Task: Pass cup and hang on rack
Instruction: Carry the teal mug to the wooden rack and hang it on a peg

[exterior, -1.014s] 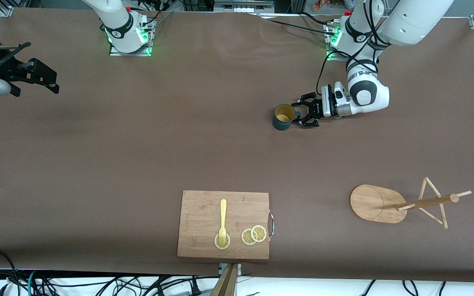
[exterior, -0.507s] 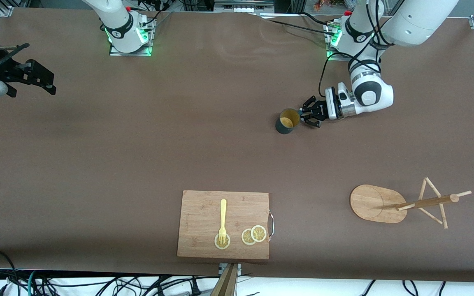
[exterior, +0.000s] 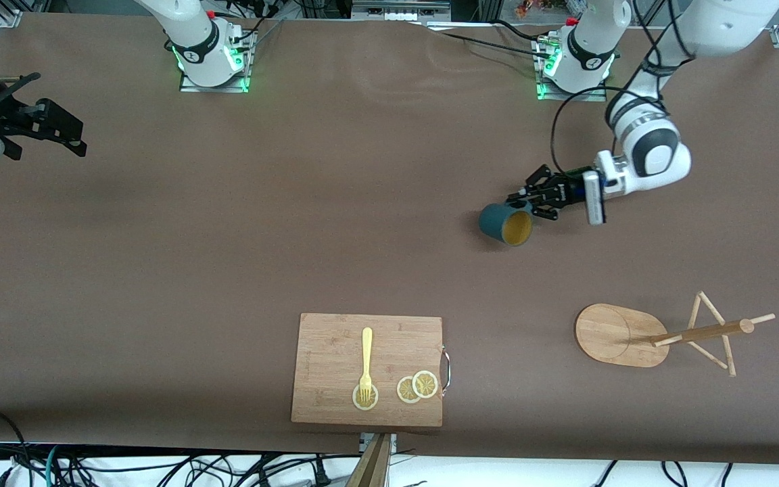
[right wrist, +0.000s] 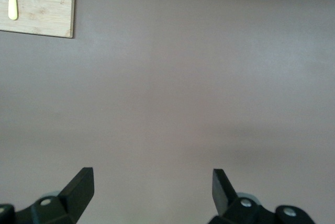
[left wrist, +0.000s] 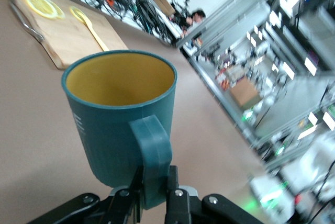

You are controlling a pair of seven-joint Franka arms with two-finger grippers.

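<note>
The dark teal cup [exterior: 506,224] with a yellowish interior hangs tilted in the air, its mouth turned toward the front camera. My left gripper [exterior: 530,202] is shut on the cup's loop handle. In the left wrist view the cup [left wrist: 115,114] fills the middle and my left gripper [left wrist: 154,195] pinches the handle [left wrist: 153,153] from both sides. The wooden rack [exterior: 660,335] stands toward the left arm's end of the table, nearer the front camera than the cup. My right gripper [exterior: 58,128] is open and empty at the right arm's end of the table; it also shows in the right wrist view [right wrist: 152,187].
A rectangular wooden cutting board [exterior: 335,352] lies at the table's front edge with a yellow fork [exterior: 366,365] and lemon slices [exterior: 416,387] on it. The board's corner [right wrist: 42,9] shows in the right wrist view.
My left gripper closed on the cup's handle, lifted the cup off the table, tilted it and carried it toward the rack. The right gripper drifted slightly outward.
</note>
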